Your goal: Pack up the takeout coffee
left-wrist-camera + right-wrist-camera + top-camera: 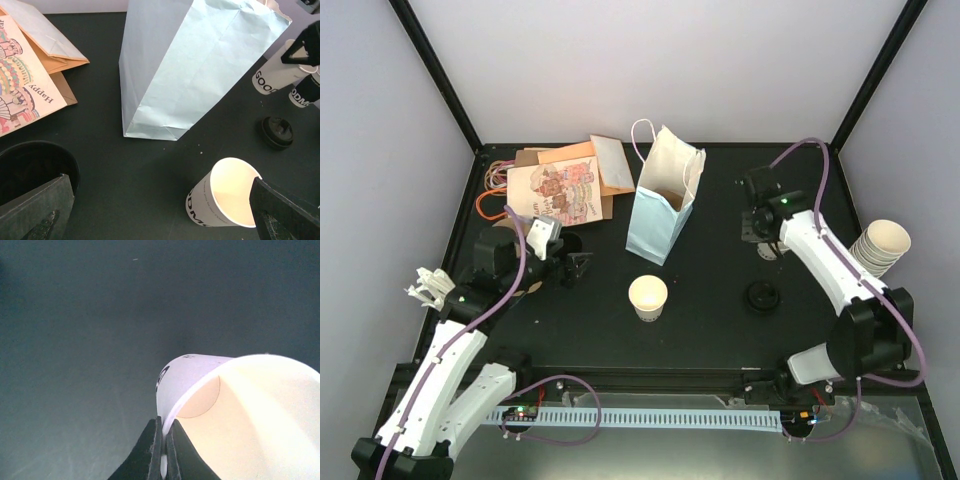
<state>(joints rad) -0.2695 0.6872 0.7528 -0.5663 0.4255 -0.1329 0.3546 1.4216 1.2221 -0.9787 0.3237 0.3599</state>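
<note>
- Left gripper (574, 258): jaws fully open and holding nothing. It sits over the left part of the desk (710, 330), left of the bag (660, 205).
- Right gripper (164, 435): jaws closed, pinching the rim wall of a lidless cream cup, the held cup (240, 415). One finger is inside the rim and one outside.
- Held cup: tilted in the left wrist view, with its base pointing toward the bag. It is at the far right of the desk, right of the bag. It cannot be determined whether it touches the desk.
- A second lettered cup wall (305, 92) shows just beside the held cup at the frame edge. Its state cannot be determined.
- Black lid (761, 295): lies flat on the desk, nearer the arm bases than the right gripper and well right of the standing cup (648, 297). Only the lid is visible, and no cup sits under it.
- Standing cup: upright, lidless and empty, on the desk just in front of the bag and apart from it.
- Bag: pale blue paper, upright, mouth open, at desk centre.
- Flat bags (560, 185): orange and printed, lying at the far left corner.
- Cup stack (882, 245): nested cream cups at the right edge, beside the right arm.
</note>
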